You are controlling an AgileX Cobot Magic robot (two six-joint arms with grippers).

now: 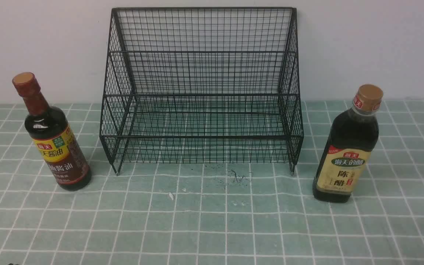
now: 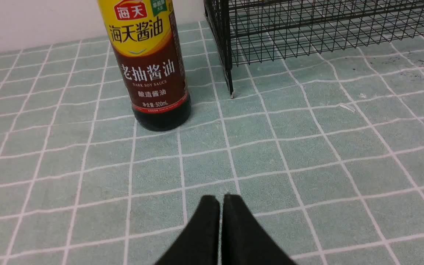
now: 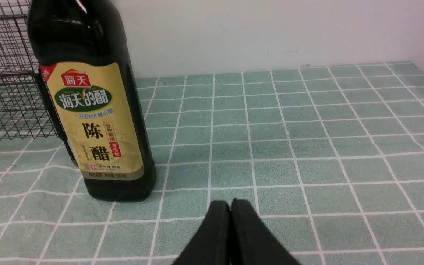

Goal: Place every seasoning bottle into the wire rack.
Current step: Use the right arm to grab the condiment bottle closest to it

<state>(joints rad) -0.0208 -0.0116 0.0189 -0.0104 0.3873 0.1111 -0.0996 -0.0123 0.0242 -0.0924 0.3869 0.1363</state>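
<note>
Black left gripper [image 2: 221, 200] and right gripper [image 3: 230, 204] are pinched together; open the left wide, then hug the soy sauce bottle [image 2: 149, 73] beside the wire rack [image 2: 228, 48]

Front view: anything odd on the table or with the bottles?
Only minor mess: dark scribbly specks and a small white fleck lie on the green checked cloth in front of the black wire-mesh rack. The round red-necked bottle and the squarish cream-labelled bottle stand capped, nothing spilled.
</note>
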